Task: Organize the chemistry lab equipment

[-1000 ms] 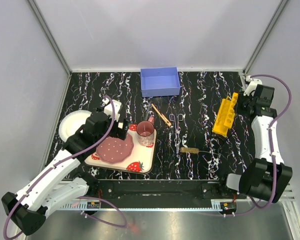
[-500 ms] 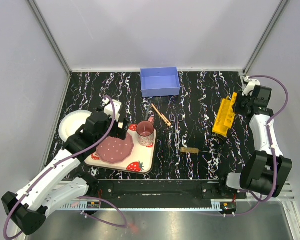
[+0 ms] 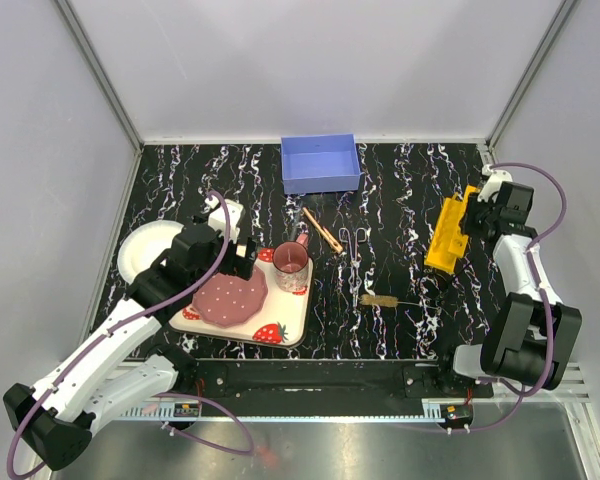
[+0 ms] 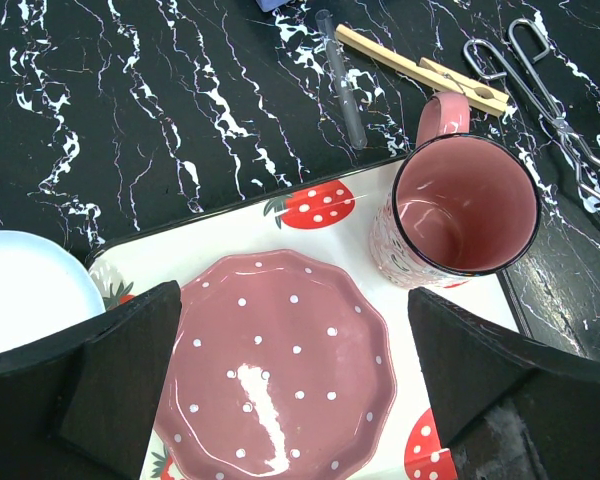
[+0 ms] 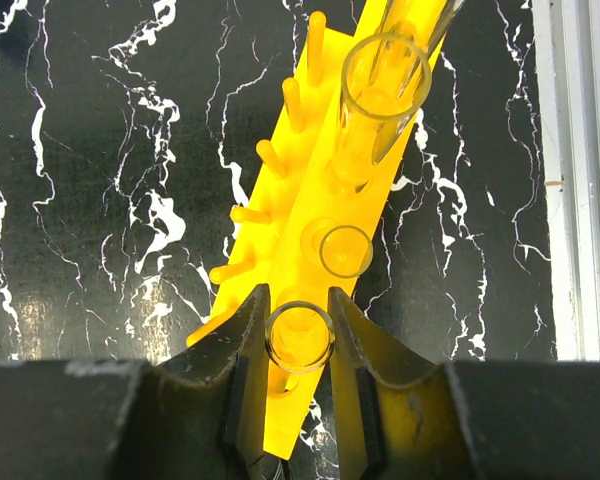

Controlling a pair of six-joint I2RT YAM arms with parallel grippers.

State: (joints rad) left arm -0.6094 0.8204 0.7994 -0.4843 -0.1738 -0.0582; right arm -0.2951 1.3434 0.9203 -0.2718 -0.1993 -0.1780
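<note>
My right gripper (image 5: 299,345) is shut on a clear glass test tube (image 5: 299,337), held upright over the near end of the yellow holed rack (image 5: 310,150). Two more tubes (image 5: 345,250) stand in the rack's holes. In the top view the rack (image 3: 448,235) lies at the right, with my right gripper (image 3: 472,218) at its far end. The wooden clamp (image 3: 322,230), metal forceps (image 3: 354,243) and wire brush (image 3: 380,300) lie mid-table. A thin tube (image 4: 342,92) lies beside the clamp (image 4: 420,70). My left gripper (image 4: 295,390) is open above the pink plate.
A blue bin (image 3: 320,163) stands at the back middle. The strawberry-print tray (image 3: 280,330) holds a pink plate (image 4: 280,350) and pink cup (image 4: 465,205). A white bowl (image 3: 140,250) sits at the left edge. The right wall rail runs close to the rack.
My right gripper has moved down over the yellow rack, carrying the tube. The left arm has not moved.
</note>
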